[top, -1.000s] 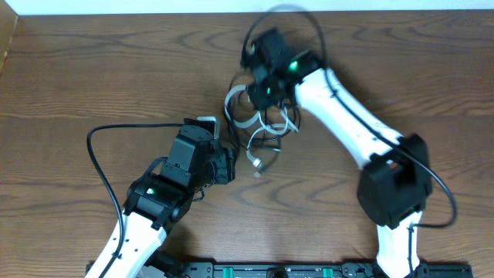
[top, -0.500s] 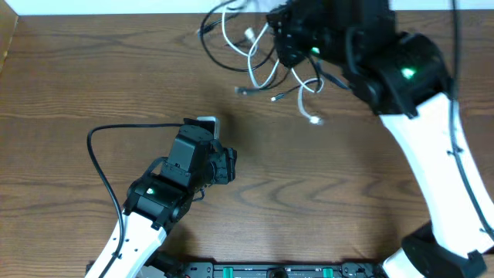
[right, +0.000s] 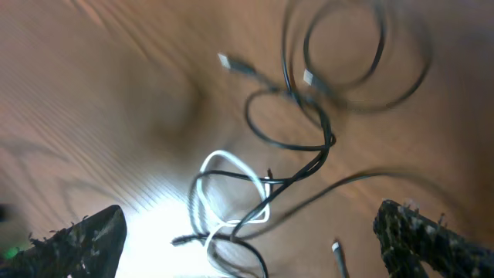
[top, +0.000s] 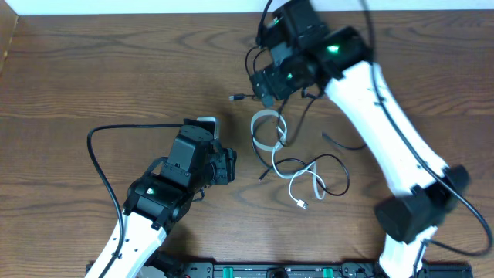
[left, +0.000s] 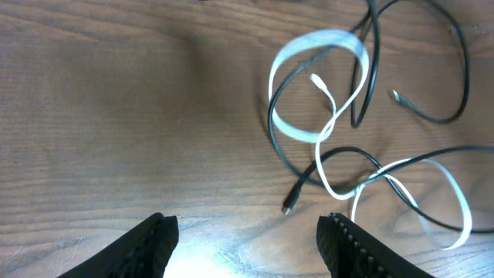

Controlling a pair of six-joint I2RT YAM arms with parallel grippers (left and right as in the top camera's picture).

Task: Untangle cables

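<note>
While nothing is gripped on either side, the left gripper (left: 247, 230) hangs well above the table (top: 69, 77) with its jaws partway apart and empty. It points toward the cables (top: 282, 154) just to its right. It looks parked as the ready hand, ready to come down and pin or pick a strand.

The cables rest in a loose heap on the wood between the two arms. A white cable (left: 316, 37) curls into a flat loop at the heap's upper left and trails down to a plug at the lower edge. Black cables (left: 307, 179) pass through and over that loop, so the strands are spread out but not yet separate. One black plug (top: 235, 97) sticks out to the upper left, near the right arm's tip.

Above the heap, the right gripper (right: 248, 224) faces down with its jaws spread wide and nothing between them. Its view is blurred, yet the cords appear to lie on the table beneath it. That wide, raised stance probably leaves the heap slack, so crossings show before the next pick.
</note>
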